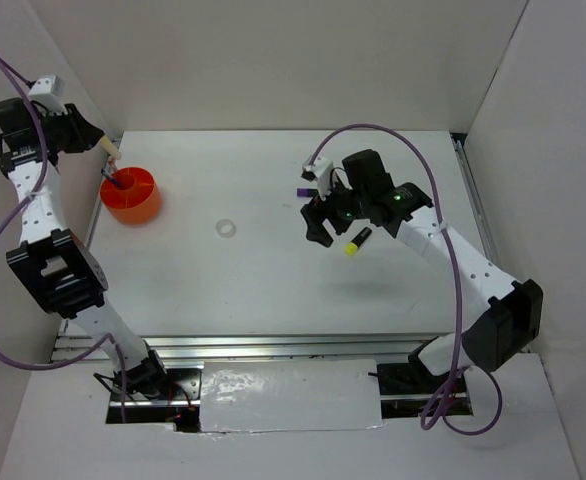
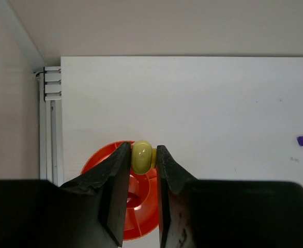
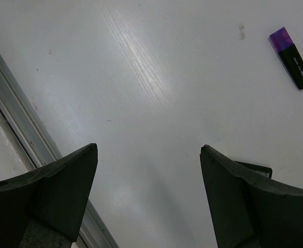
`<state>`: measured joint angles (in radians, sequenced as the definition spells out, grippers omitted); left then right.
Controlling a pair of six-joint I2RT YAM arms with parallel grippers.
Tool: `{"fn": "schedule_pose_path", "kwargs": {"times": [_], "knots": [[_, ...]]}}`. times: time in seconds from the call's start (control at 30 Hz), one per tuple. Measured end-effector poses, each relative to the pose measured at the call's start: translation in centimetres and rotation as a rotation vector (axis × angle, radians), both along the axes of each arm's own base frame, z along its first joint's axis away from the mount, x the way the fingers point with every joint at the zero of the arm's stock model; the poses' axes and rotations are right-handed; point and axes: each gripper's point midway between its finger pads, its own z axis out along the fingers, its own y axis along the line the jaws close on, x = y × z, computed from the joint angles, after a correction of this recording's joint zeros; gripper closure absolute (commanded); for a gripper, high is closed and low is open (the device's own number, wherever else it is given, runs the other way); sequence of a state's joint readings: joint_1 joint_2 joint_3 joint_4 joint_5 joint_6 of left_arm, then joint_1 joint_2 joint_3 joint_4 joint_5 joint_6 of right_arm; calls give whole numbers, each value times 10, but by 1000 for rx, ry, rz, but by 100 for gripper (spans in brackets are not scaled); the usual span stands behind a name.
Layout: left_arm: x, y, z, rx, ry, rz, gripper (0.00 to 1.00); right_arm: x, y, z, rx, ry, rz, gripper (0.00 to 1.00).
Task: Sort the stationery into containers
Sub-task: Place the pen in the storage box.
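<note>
Release looks next: the left gripper [image 2: 142,151] pinches the pale yellow stick [image 2: 142,157] end-on, directly above the far rim of the orange cup [image 2: 101,155], long axis pointing down into it; the right gripper [image 1: 325,225], spread and empty, hovers well right of the cup.

text: none legible | purple marker [image 3: 291,58]: faint print on black barrel, too small to read

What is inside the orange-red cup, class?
From above, two thin pens, one dark blue and one clear, lean inside the orange-red cup at its left wall. The left gripper holds the pale yellow stick above the cup; its fingers hide most of the cup's floor in the wrist view.
</note>
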<state>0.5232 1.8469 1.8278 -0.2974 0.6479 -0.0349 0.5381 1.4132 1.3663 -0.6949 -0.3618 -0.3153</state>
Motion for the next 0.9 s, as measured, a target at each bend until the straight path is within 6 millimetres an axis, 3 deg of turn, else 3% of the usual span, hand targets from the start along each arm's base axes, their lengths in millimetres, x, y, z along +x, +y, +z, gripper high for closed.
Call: {"fn": "schedule_pose_path", "kwargs": {"times": [0.2, 0.4, 0.53, 0.9], "knots": [[22, -40, -11, 11, 17, -62, 100, 3, 0, -7, -9, 17, -4, 14], [39, -64, -44, 46, 83, -86, 100, 9, -10, -9, -12, 23, -34, 14], [42, -63, -62, 73, 128, -64, 100, 11, -14, -12, -15, 29, -47, 14], [37, -48, -78, 141, 190, -4, 100, 16, -20, -20, -25, 48, -67, 13]]}}
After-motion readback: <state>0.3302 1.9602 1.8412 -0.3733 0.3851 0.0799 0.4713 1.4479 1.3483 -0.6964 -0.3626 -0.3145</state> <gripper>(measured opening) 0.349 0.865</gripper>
